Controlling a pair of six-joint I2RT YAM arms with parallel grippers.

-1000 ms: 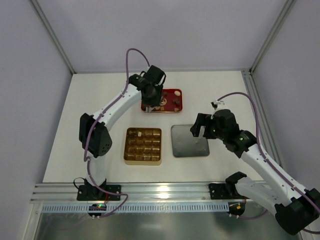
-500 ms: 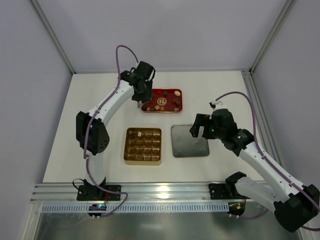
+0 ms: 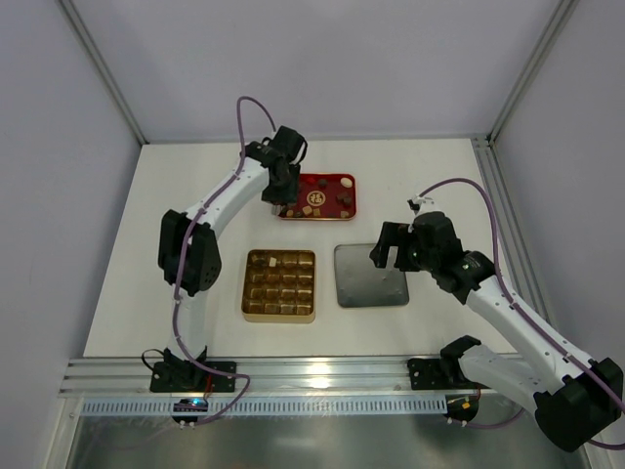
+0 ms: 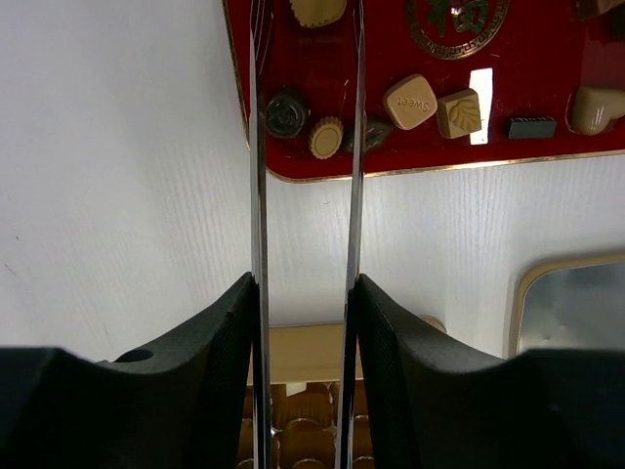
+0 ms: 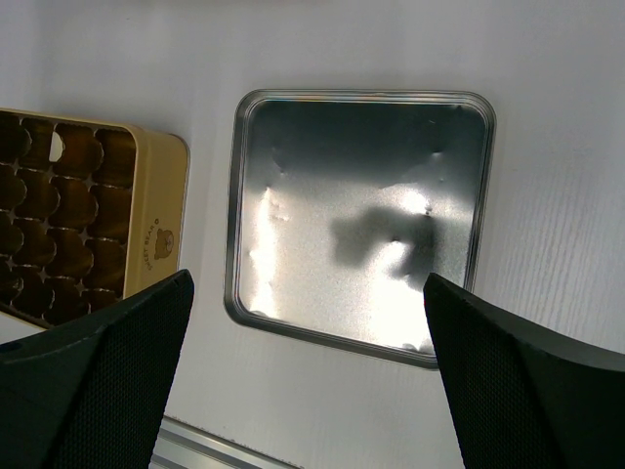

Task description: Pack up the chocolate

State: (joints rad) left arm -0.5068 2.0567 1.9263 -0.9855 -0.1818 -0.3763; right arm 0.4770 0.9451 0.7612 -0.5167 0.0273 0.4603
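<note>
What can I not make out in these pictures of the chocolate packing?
Left wrist view: the left gripper has its tips past the top edge, so whether it holds anything cannot be told.
Left wrist view: one dark chocolate sits half behind a finger; its shape is unclear.
Top view: the cells of the gold box are too small to count filled ones.
Right wrist view: the left edge cuts off that box.

left claw [image 4: 305,98] part-open, arm stretched forward | right claw [image 5: 308,283] spread wide
</note>
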